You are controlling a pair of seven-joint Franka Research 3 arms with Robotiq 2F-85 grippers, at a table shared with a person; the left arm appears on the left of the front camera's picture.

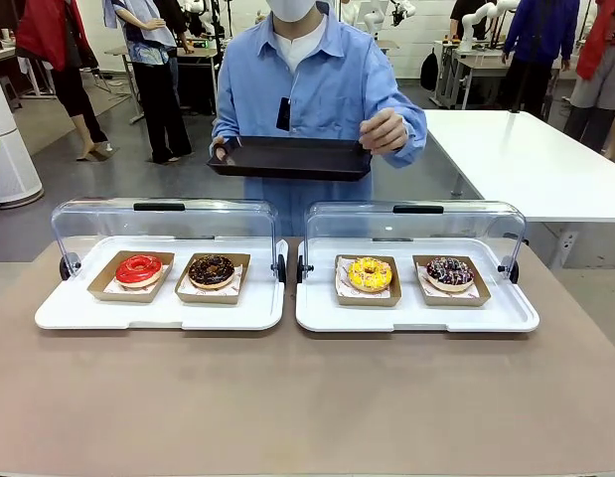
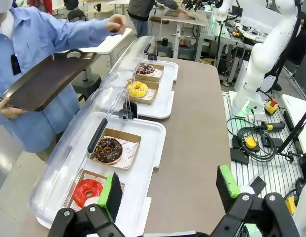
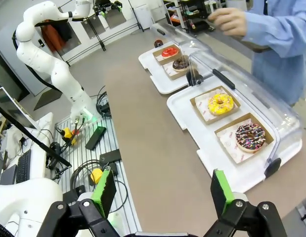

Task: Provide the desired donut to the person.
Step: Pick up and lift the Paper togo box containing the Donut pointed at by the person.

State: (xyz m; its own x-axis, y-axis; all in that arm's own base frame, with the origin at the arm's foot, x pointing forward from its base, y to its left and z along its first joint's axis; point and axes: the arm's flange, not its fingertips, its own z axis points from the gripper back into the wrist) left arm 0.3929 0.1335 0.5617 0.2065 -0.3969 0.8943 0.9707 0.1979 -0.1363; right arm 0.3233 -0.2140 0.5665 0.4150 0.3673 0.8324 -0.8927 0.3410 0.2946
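The person (image 1: 317,89) in a light blue shirt stands at the far side holding a dark tray (image 1: 290,158) level with one hand. On the left white tray (image 1: 158,308) lie a red glazed donut (image 1: 138,268) and a chocolate donut (image 1: 212,270), each in a cardboard boat. The right white tray (image 1: 416,313) carries a yellow sprinkled donut (image 1: 370,274) and a dark sprinkled donut (image 1: 449,272). My left gripper (image 2: 170,190) is open above the table's near edge, well short of the red donut (image 2: 87,191). My right gripper (image 3: 160,190) is open, away from the trays, with the dark sprinkled donut (image 3: 250,137) off to its right.
Both trays have clear domed lids (image 1: 168,224) swung open at the back. The brown table (image 1: 307,397) has free room in front of the trays. A white table (image 1: 526,159) stands at the back right, and other people move in the background.
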